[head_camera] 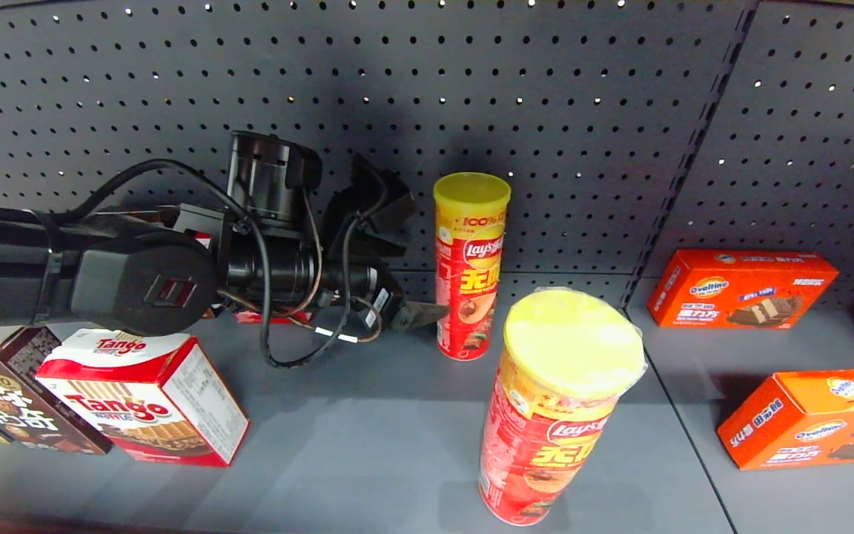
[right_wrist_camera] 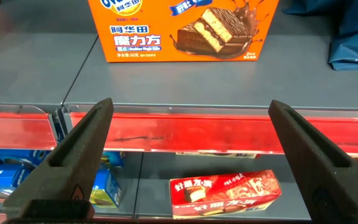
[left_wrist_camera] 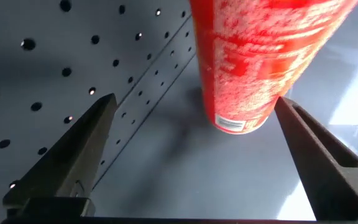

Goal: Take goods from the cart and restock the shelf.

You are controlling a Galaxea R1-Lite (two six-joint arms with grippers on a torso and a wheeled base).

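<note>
Far chip can (head_camera: 471, 267) stands upright on the shelf (head_camera: 368, 430), long axis vertical, yellow lid up, close to the pegboard (head_camera: 545, 89). Left hand (head_camera: 412, 256) reaches in level from the left, fingers apart, tips just beside the can. Second can (head_camera: 557, 408) is upright, nearer, to the right. Right hand (right_wrist_camera: 189, 104) has its fingers spread, facing an orange box (right_wrist_camera: 182, 28).

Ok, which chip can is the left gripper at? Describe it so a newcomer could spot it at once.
On the grey shelf backed by pegboard, two red chip cans with yellow lids stand near the middle. It is the rear can, upright close to the pegboard, just off the open left gripper. The front can stands nearer the shelf edge, away from the gripper.
</note>
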